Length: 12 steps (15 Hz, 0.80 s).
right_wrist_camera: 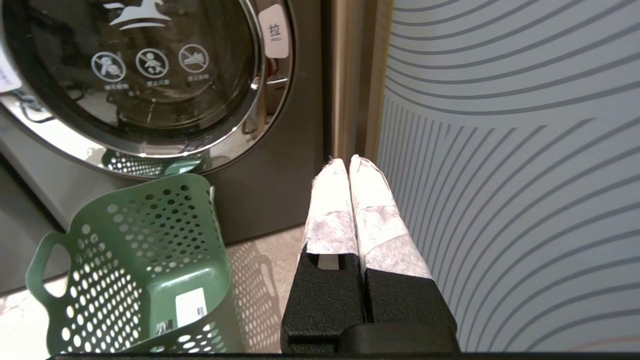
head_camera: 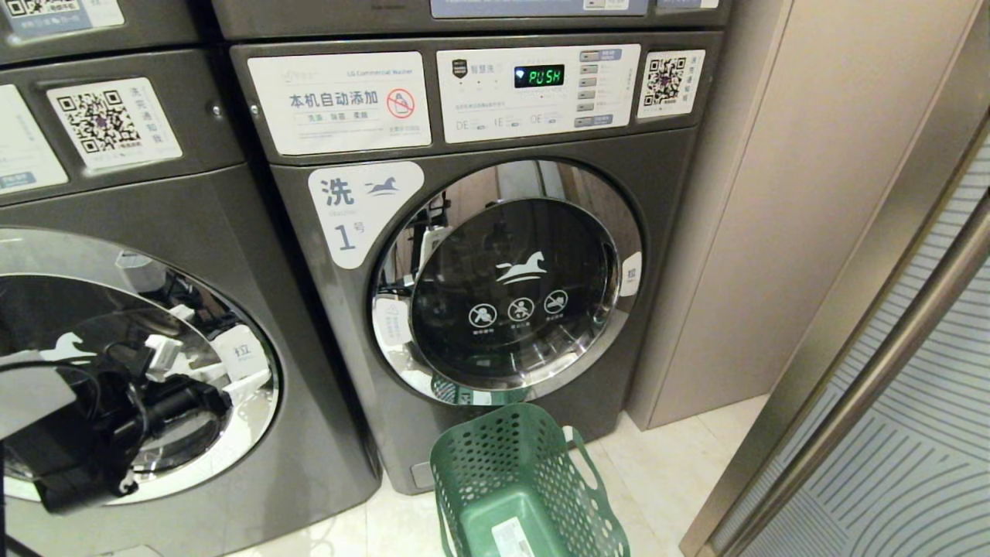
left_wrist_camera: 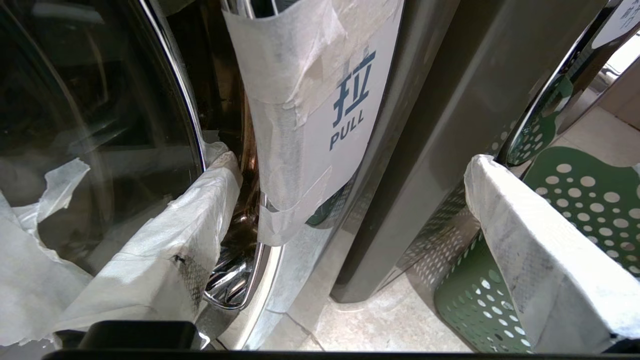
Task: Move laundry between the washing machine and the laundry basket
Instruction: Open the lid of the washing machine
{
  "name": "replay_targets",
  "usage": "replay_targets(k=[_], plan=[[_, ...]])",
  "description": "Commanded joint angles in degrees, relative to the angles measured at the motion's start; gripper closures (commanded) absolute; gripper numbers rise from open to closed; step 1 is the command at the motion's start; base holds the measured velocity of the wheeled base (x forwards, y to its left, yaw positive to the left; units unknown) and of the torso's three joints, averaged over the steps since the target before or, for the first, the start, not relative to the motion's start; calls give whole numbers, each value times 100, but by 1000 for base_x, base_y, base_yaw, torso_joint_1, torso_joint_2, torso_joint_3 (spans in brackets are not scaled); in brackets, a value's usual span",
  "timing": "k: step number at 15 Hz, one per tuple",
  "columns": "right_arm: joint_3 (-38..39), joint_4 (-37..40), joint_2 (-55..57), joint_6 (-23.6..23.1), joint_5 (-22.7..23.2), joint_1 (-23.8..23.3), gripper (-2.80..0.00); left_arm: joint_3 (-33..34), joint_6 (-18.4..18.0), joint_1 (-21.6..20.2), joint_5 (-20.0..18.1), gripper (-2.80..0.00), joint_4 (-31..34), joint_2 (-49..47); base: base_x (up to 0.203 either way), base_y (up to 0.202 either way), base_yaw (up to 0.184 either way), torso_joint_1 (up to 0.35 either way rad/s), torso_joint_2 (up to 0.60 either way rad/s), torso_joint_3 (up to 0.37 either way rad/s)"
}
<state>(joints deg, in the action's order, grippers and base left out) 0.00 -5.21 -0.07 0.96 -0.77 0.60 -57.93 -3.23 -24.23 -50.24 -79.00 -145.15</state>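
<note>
The laundry basket stands empty on the floor, just in front of the lower edge of the washing machine marked 1. It looks like light, perforated green plastic, stiff-walled, with a cut-out handle near the rim, probably the best place to grip it. No laundry shows; the round glass door is closed, rigid and glossy, likely slippery except at its pull tab on the right edge. The left gripper has its jaws spread wide at the taped PULL label on the neighbouring machine's door. The right gripper, jaws pressed together and empty, hangs beside the basket.
</note>
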Motion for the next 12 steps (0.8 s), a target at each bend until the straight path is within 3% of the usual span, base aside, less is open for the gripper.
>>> replay_targets(k=[1, 4, 12], plan=[[193, -7, 7, 0, -2, 2, 0, -354, -22, 24, 40, -280, -55, 13, 0, 0, 0, 0, 0, 0], [193, -7, 7, 0, -2, 2, 0, -163, -75, 50, 304, -280, -119, 22, 0, 0, 0, 0, 0, 0], [193, -7, 7, 0, -2, 2, 0, 467, -5, 85, 187, -280, -864, 13, 0, 0, 0, 0, 0, 0]])
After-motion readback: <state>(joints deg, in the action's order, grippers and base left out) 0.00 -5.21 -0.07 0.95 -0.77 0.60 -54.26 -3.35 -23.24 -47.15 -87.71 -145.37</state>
